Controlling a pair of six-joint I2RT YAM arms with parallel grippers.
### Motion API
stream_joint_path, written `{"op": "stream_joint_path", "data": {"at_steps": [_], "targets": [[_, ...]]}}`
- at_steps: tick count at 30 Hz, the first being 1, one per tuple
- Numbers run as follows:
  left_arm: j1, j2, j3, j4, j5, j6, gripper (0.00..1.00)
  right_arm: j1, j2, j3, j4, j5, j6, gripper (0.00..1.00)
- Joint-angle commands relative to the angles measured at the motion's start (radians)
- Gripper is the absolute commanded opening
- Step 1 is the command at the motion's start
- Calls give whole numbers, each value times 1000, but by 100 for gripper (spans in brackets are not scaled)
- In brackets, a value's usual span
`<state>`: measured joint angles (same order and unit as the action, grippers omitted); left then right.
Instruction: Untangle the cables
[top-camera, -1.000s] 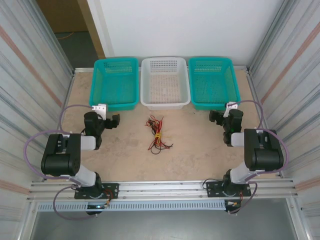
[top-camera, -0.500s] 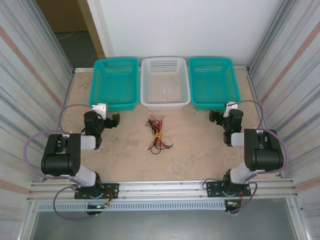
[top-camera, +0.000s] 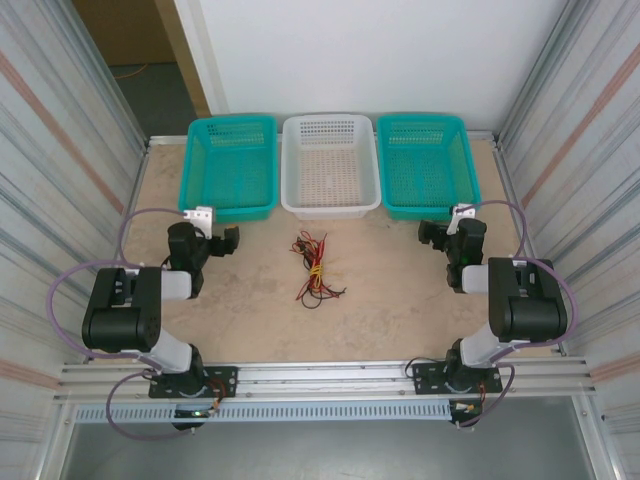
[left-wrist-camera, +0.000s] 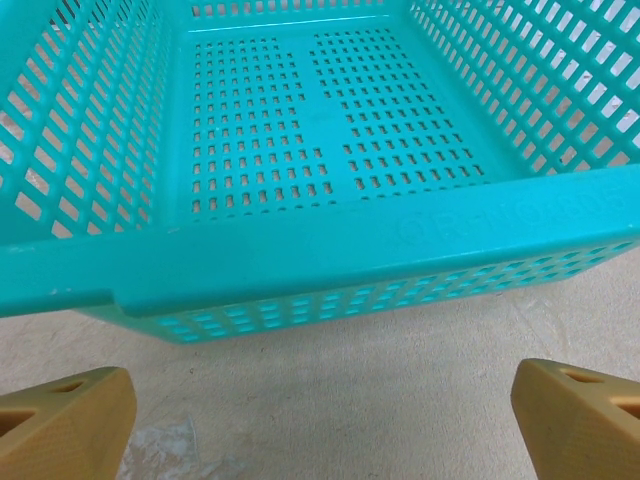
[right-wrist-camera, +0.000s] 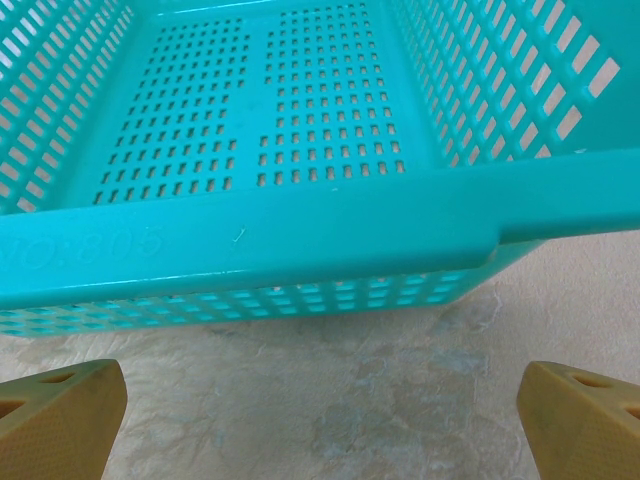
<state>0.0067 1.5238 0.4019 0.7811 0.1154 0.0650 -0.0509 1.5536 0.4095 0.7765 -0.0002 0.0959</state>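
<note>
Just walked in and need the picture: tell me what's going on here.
Nothing is being handled yet. The tangled cables lie loose on the table in front of the white basket. The left hand faces the left teal basket, the right hand the right teal basket; both are open, away from the bundle.

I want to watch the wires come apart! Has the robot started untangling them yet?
Nothing looks done yet: the cables lie in one red, black and yellow bundle on the table. Nothing is in hand: the left end effector is open, facing the left teal basket, and the right end effector is open, facing the right teal basket, both away from the bundle. All the untangling is left.
</note>
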Motion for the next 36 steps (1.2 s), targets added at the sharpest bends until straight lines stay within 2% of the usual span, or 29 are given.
{"op": "stream_joint_path", "data": {"at_steps": [1,2,4,6,8,10,12,14,16,18,21,23,24,26,30,36], "targets": [[-8,-18,11,12,1,18,89,12,-58,31,-68,73,10,99],[-29,-40,19,-10,-37,35,87,25,-100,58,-164,158,33,99],[-116,-148,101,-280,-170,74,86,42,-228,118,-394,262,91,99],[-221,-211,191,-479,-385,45,84,66,-378,145,-597,328,177,99],[-321,-265,264,-652,-499,-20,84,111,-524,178,-819,376,271,99],[-416,-329,331,-850,-523,-158,83,147,-670,157,-965,400,392,99],[-483,-373,379,-988,-482,-268,84,148,-784,102,-1087,438,597,99],[-543,-398,426,-1084,-431,-324,83,95,-896,68,-1139,248,629,99],[-588,-412,486,-1211,-393,-391,83,88,-925,130,-1259,98,612,99],[-591,-416,524,-1306,-257,-462,83,181,-856,230,-1370,68,569,97],[-586,-417,538,-1382,-88,-554,79,481,-713,356,-1517,117,549,95],[-577,-422,548,-1394,-19,-590,68,694,-606,417,-1556,157,589,94],[-567,-428,558,-1402,-1,-609,65,794,-537,446,-1550,171,615,95],[-548,-438,583,-1405,28,-622,64,920,-413,499,-1508,162,658,96],[-536,-449,622,-1426,14,-603,67,1035,-175,595,-1372,85,697,95],[-534,-421,624,-1432,70,-607,69,1017,91,744,-1336,6,649,95]]}}
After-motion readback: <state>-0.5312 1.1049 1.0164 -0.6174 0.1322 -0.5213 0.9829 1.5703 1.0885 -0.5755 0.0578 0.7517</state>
